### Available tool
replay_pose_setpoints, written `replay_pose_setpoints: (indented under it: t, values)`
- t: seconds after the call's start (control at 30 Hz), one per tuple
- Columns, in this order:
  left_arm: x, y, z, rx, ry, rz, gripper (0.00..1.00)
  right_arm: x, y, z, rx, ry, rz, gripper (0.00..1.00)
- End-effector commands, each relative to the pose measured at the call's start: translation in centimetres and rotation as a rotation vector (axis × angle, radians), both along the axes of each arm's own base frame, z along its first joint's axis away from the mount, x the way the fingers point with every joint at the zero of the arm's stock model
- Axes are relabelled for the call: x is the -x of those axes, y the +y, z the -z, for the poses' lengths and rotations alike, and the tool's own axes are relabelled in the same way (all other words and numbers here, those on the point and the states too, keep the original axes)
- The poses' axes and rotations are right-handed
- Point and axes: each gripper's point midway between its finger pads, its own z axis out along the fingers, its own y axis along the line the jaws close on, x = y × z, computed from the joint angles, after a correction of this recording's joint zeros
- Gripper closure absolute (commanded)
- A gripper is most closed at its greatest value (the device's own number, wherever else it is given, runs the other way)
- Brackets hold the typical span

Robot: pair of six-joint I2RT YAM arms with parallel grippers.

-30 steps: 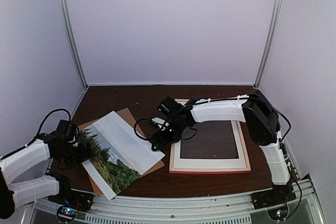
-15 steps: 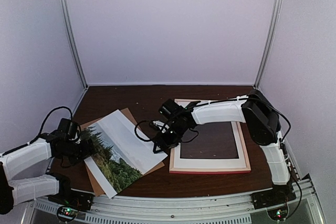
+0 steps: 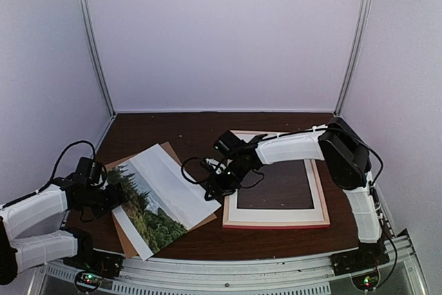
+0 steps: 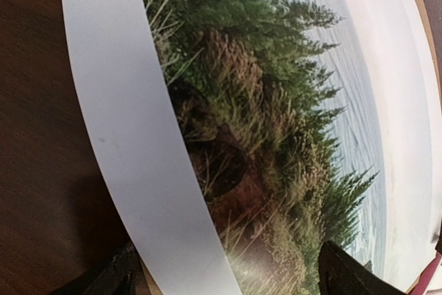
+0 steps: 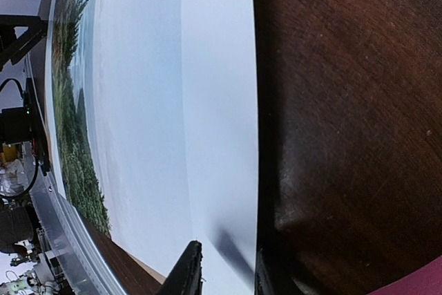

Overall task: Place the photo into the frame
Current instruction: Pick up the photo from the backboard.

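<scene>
The photo [image 3: 162, 195], a landscape print with a white border, lies askew on a brown backing board [image 3: 168, 150] at the left of the table. The pink frame [image 3: 276, 224] lies flat to its right. My left gripper [image 3: 116, 195] is at the photo's left edge. In the left wrist view [image 4: 224, 274] its jaws stand wide apart over the photo [image 4: 262, 136]. My right gripper [image 3: 211, 190] is at the photo's right edge. In the right wrist view [image 5: 228, 267] its jaws are narrowly apart, with the slightly raised white edge [image 5: 221, 136] between them.
The frame shows a white inner border [image 3: 276, 213] around a dark centre. White walls and metal posts [image 3: 97, 53] enclose the table. A metal rail [image 3: 242, 267] runs along the near edge. Black cables hang from both wrists.
My right gripper has turned a little and is closing. The photo has slid slightly rightward. My left gripper has edged in toward the photo.
</scene>
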Motion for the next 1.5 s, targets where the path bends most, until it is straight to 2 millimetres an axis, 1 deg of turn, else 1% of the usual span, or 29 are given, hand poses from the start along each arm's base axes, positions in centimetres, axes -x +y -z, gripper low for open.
replay_pose_setpoints:
  t: [0.0,0.23,0.47,0.6,0.8,0.93,0.97,1.0,1.13,1.27,1.37,1.47]
  values:
    - [1.8,-0.8,2.0,0.034,0.085,0.021,0.1,0.2,-0.4,-0.7,-0.016,0.022,0.016,0.74]
    - [1.8,-0.8,2.0,0.024,0.082,0.027,0.1,0.1,-0.2,-1.1,-0.042,0.033,0.018,0.86]
    - [1.7,-0.8,1.9,0.013,0.079,0.032,0.1,-0.1,-0.4,-2.1,-0.051,0.022,0.02,0.95]
    - [1.7,-0.8,1.9,0.007,0.078,0.034,0.09,-0.2,-0.5,-2.2,-0.052,0.021,0.02,1.0]
    - [1.7,-0.5,1.7,-0.013,0.076,0.04,0.09,-0.3,-0.7,-2.9,-0.054,0.012,0.021,1.0]
    - [1.3,-0.1,0.6,-0.057,0.061,0.057,0.08,-0.7,-1.3,-4.0,-0.051,-0.012,0.027,1.0]
    - [1.2,0.0,0.2,-0.063,0.057,0.066,0.08,-1.0,-1.6,-4.4,-0.051,-0.02,0.032,1.0]
    - [0.9,0.5,-0.3,-0.099,0.043,0.06,0.08,-1.2,-2.0,-4.7,-0.046,-0.027,0.037,1.0]
    - [-0.1,1.4,-2.8,-0.172,-0.007,0.071,0.06,-2.2,-3.5,-6.8,-0.042,-0.067,0.061,1.0]
    - [-1.2,1.4,-5.2,-0.197,-0.061,0.096,0.06,-3.3,-5.6,-9.5,-0.032,-0.123,0.086,1.0]
    - [-2.1,0.9,-6.7,-0.187,-0.09,0.12,0.06,-3.9,-8.0,-11.4,0.008,-0.176,0.105,1.0]
    - [-2.9,0.0,-8.0,-0.157,-0.114,0.141,0.06,-4.6,-11.1,-13.2,0.091,-0.245,0.127,1.0]
